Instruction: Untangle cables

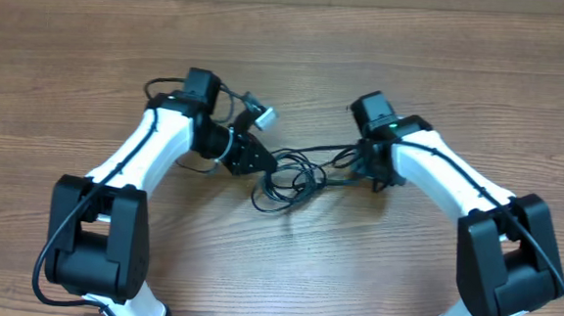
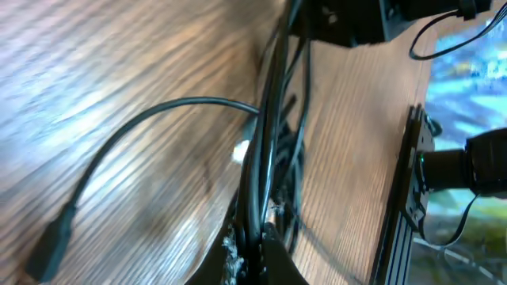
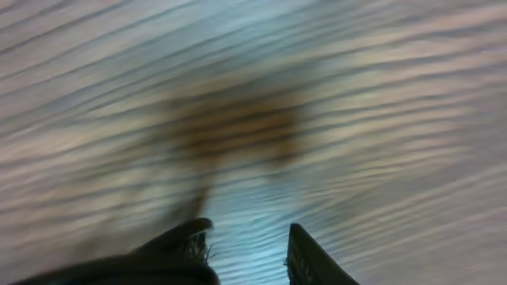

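Presently, the cables (image 1: pixel 291 175) are gripped by the left gripper (image 1: pixel 253 158), which is closed on several of the thin black strands. In the left wrist view, the strands (image 2: pixel 265 142) are seen leaving the fingertips of the left gripper (image 2: pixel 255 257) and running straight ahead of it, with the long axis directed away from the fingers. A single strand is seen to branch off ahead of the fingertips, arcing to one side and back. It ends in a small black plug (image 2: pixel 49 247) that lies on the table (image 2: pixel 119 95), level with the fingertips and well off to one side.

From overhead, the bunch is located between the two grippers. Its long axis runs from the left gripper towards the right gripper (image 1: pixel 377 176), and loose loops are spread on the table (image 1: pixel 288 60) just ahead of the left fingertips. Two or three strands are extended as far as the right gripper; whether they are touched by it cannot be told.

In the right wrist view, which is blurred, the right gripper (image 3: pixel 245 249) is shown with its fingers (image 3: pixel 178 241) parted. Only wood grain is seen in the gap between them, and no strand is held.
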